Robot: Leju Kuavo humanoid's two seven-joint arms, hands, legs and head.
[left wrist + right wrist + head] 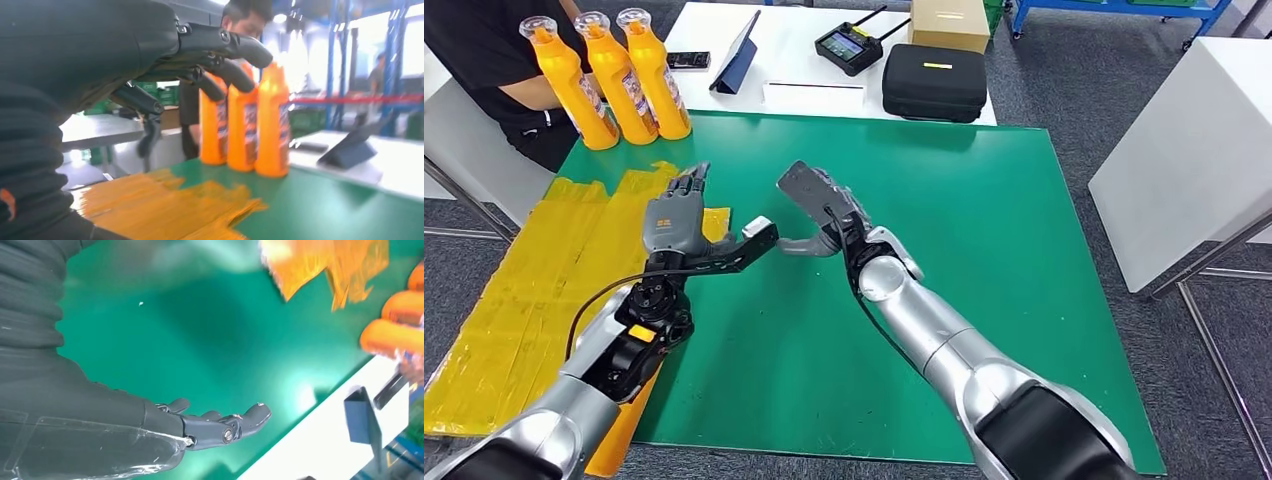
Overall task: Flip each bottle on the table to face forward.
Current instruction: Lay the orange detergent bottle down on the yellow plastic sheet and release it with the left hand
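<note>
1. Three orange bottles [614, 75] stand touching at the table's [1024, 250] far left corner.
2. Left robot hand [674, 215] and right robot hand [819, 210] hover open, empty.
3. Risk: reaching one bottle may topple its neighbours.

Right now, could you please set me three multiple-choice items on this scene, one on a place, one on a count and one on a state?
1. Where do the orange bottles stand?
A. At the far left corner of the green mat
B. On the white table beside the black case
C. On the floor

2. How many orange bottles are standing there?
A. Two
B. Three
C. Five

3. What is the state of the left hand and the right hand?
A. Each grips a bottle
B. Only the right one grips a bottle
C. Both hold nothing, fingers apart

Answers: 1 A, the head view shows them upright in a row at that corner; 2 B, three capped tops show side by side; 3 C, both hands hover over bare mat with nothing in them.
</note>
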